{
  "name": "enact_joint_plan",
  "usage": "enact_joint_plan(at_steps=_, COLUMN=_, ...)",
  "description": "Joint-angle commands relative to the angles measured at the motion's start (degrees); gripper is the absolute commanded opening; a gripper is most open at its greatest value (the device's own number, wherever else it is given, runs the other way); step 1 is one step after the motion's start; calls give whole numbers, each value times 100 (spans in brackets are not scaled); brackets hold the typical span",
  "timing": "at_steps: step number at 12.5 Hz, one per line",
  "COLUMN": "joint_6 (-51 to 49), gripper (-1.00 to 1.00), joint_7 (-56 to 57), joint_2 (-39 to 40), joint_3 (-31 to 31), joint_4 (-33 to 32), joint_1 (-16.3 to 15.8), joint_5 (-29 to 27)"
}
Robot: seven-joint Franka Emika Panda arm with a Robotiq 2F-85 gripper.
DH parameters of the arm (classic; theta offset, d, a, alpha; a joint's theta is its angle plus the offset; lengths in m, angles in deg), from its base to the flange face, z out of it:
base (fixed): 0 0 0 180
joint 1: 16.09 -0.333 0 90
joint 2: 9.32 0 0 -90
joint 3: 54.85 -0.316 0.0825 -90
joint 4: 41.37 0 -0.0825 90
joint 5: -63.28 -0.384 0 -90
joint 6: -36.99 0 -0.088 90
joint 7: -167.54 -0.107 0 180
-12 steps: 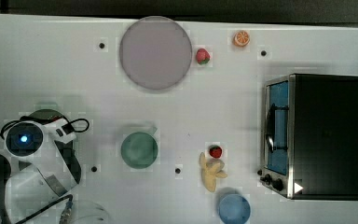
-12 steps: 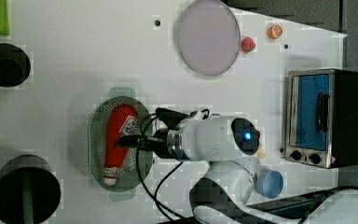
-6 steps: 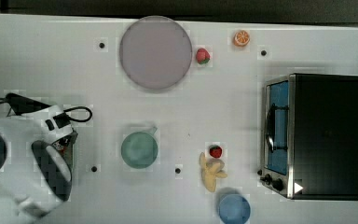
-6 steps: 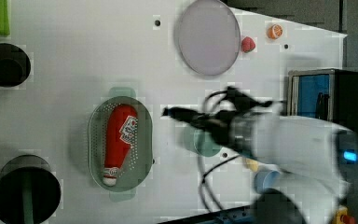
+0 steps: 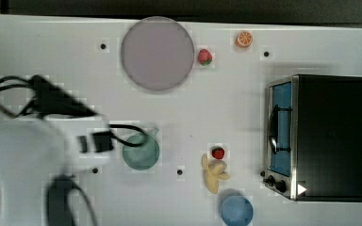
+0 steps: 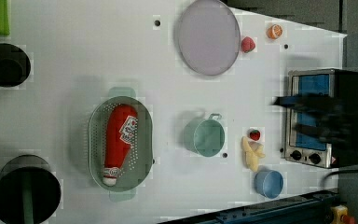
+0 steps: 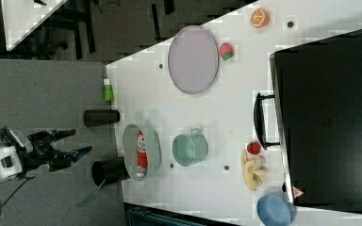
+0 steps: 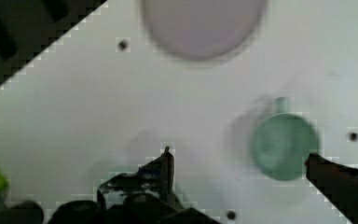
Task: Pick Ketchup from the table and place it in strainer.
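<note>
The red ketchup bottle lies inside the pale green strainer, its white cap toward the left view's bottom. In the right view the ketchup rests in the strainer near the table's left edge. My gripper hangs well apart from it, off the right view's left side of the table, open and holding nothing. In the wrist view the gripper shows two spread fingers above the bare table. In the top view my blurred arm covers the left side and hides the strainer.
A round green cup stands mid-table, and a lilac plate sits at the far side. Strawberries, a banana, a blue bowl and a toaster oven lie at the left view's right. Black cylinders flank the strainer.
The gripper let go of the ketchup, which stays in the strainer. The arm pulled away from the strainer, sweeping toward the left view's right.
</note>
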Motion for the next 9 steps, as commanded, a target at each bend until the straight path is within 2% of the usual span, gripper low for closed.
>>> enact_joint_plan(at_steps=1, joint_6=-962, gripper=100, joint_7=-135, joint_2=98, joint_3=798, joint_4=342, joint_1=357, joint_5=-146)
enact_joint_plan(at_steps=5, joint_6=-1274, gripper=100, joint_7=410, joint_2=72, joint_3=1447, joint_4=529, joint_1=361, joint_5=117)
enact_joint_plan(at_steps=7, joint_6=-1227, gripper=100, joint_7=454, joint_2=143, joint_3=1495, joint_4=527, joint_1=361, joint_5=440)
enact_joint_plan(at_steps=9, joint_6=-1180, gripper=100, joint_7=465, joint_2=153, joint_3=1494, joint_4=519, joint_1=362, joint_5=453)
